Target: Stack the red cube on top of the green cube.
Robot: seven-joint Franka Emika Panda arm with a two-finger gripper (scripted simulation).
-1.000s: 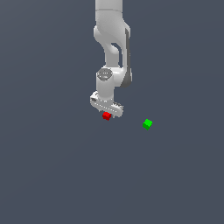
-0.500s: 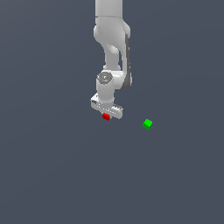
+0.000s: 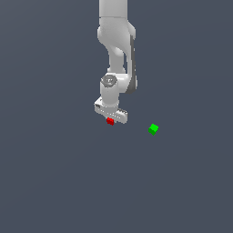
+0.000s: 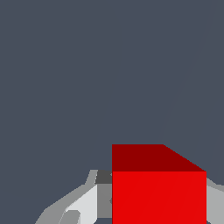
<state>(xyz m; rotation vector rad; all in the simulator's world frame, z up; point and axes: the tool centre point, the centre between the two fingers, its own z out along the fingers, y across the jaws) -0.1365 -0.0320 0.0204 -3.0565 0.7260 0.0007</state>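
The red cube sits just under the white gripper in the exterior view, partly hidden by the hand. In the wrist view the red cube fills the gap between the two fingers, which lie against its sides, so the gripper is shut on it. The green cube lies alone on the grey floor towards the exterior view's right of the gripper, a short way off and apart from it. The green cube does not show in the wrist view.
The plain dark grey floor stretches all around. The white arm rises straight up from the gripper to the top of the exterior view.
The gripper has come down slightly over the red cube. The red and green cubes have stayed in place.
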